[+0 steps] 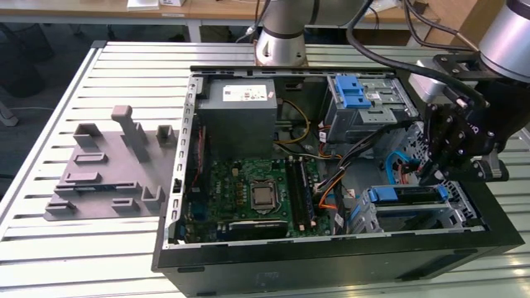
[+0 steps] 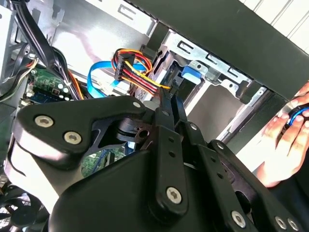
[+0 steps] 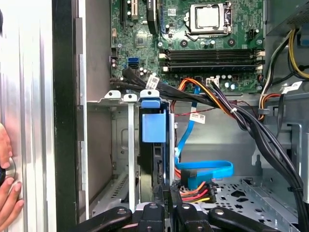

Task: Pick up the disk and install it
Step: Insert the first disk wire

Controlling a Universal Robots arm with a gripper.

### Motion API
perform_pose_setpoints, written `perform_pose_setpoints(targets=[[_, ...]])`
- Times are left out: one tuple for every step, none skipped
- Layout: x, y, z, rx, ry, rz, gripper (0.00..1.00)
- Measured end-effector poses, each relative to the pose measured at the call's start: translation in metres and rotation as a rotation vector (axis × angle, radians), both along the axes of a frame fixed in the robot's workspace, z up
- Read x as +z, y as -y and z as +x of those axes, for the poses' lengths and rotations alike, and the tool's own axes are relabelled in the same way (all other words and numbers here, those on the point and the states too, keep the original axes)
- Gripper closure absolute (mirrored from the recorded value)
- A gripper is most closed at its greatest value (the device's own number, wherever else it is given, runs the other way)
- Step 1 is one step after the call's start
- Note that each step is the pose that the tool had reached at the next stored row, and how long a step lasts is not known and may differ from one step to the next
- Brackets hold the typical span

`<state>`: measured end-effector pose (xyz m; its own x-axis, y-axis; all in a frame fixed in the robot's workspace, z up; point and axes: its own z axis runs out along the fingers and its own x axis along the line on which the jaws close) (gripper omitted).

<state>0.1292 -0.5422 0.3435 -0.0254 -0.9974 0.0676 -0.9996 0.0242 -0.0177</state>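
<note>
The disk [image 1: 406, 195], in its blue carrier, sits in the lower drive bay at the near right corner of the open computer case. In the first wrist view it stands edge-on in the silver bay, with its blue tab [image 3: 153, 123] facing the motherboard. My black gripper [image 1: 432, 180] hangs just above the bay. Its fingers are nearly shut, most likely on something thin, in line with the disk's rear end [image 3: 166, 193]. In the second wrist view the gripper [image 2: 173, 94] points toward the blue tab [image 2: 190, 73]. I cannot tell whether the tips touch the disk.
A blue data cable [image 3: 207, 169] and a red-yellow power bundle [image 2: 137, 72] lie beside the fingers. The grey power supply [image 1: 240, 115] and a cage with a blue latch [image 1: 358, 93] stand at the back. A grey fixture plate [image 1: 108, 167] lies on the table. A person's hand [image 2: 285, 140] rests outside the case wall.
</note>
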Motion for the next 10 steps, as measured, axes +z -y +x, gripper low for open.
perform_pose_setpoints(targets=[[-0.0002, 0.0001, -0.0007, 0.000, 0.0011, 0.0000, 0.84], [-0.0004, 0.0001, -0.0016, 0.000, 0.0026, 0.0001, 0.84], [-0.0007, 0.0002, -0.0024, 0.000, 0.0038, 0.0001, 0.84], [-0.0012, 0.0002, -0.0031, 0.000, 0.0043, 0.0000, 0.84], [-0.0017, 0.0002, -0.0033, 0.000, 0.0045, 0.0001, 0.84], [-0.0023, 0.0002, -0.0032, 0.000, 0.0046, 0.0004, 0.84], [-0.0028, 0.0002, -0.0033, 0.000, 0.0046, 0.0010, 0.84], [-0.0033, 0.0003, -0.0033, 0.000, 0.0046, 0.0023, 0.84], [-0.0038, 0.0005, -0.0033, 0.000, 0.0047, 0.0040, 0.84], [-0.0043, 0.0007, -0.0033, 0.000, 0.0046, 0.0050, 0.84]])
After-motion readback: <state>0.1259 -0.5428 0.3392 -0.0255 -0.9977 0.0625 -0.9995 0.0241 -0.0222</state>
